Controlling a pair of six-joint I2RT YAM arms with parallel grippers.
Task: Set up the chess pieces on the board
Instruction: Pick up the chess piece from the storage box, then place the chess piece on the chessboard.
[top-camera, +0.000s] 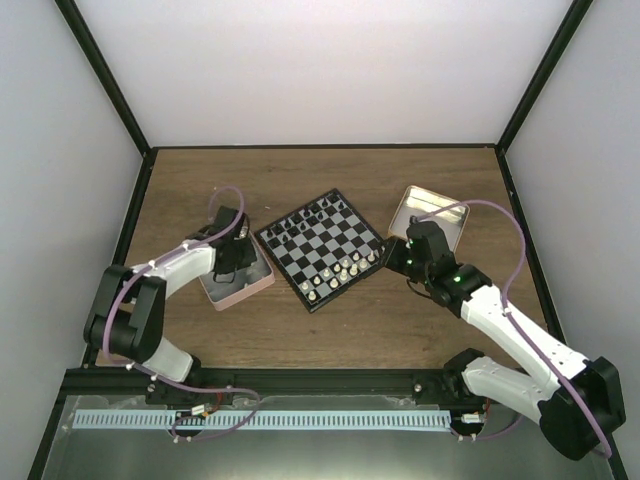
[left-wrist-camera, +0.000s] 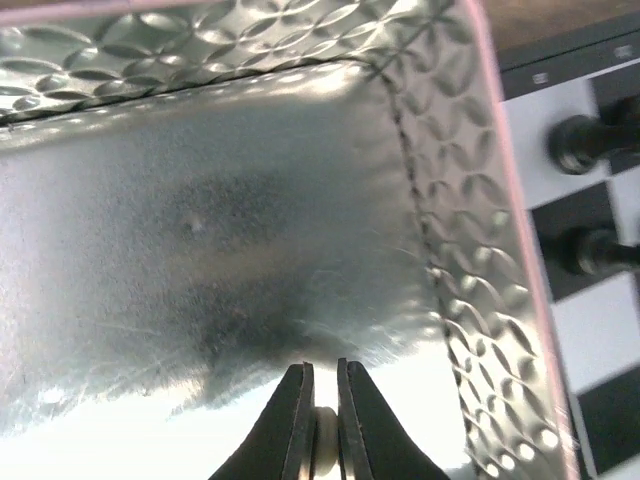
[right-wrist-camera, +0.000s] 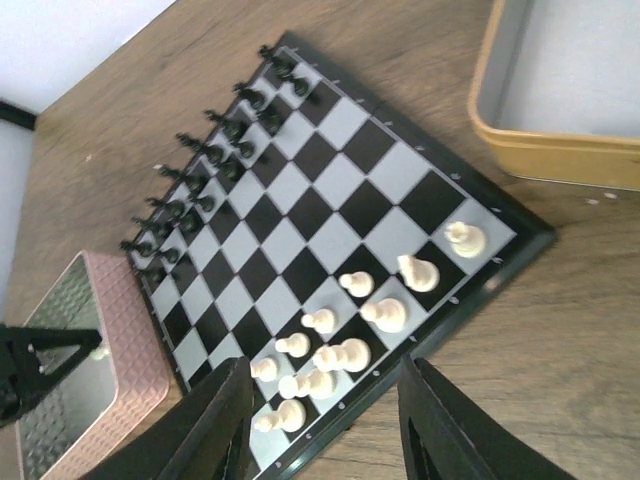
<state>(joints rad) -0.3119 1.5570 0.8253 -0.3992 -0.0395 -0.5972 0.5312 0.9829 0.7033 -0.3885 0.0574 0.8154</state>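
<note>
The board (top-camera: 326, 236) lies turned diamond-wise at the table's middle. Several cream-white chess pieces (right-wrist-camera: 385, 314) stand on its two rows nearest the right arm, and some of those squares are bare. My left gripper (top-camera: 232, 262) reaches down inside the pink tin (top-camera: 240, 288). In the left wrist view that gripper (left-wrist-camera: 322, 378) is shut on one cream-white piece (left-wrist-camera: 323, 432) over the tin's shiny floor. My right gripper (right-wrist-camera: 325, 368) hangs open above the board's near edge, by the white pieces (top-camera: 345, 270), with nothing between its fingers.
Tiny black pieces (right-wrist-camera: 212, 165) fill the board's two far rows. A gold tin (top-camera: 432, 214) sits to the right of the board, just beyond my right gripper. The pink tin's embossed wall (left-wrist-camera: 470, 250) stands close beside the board's left edge (left-wrist-camera: 560, 60).
</note>
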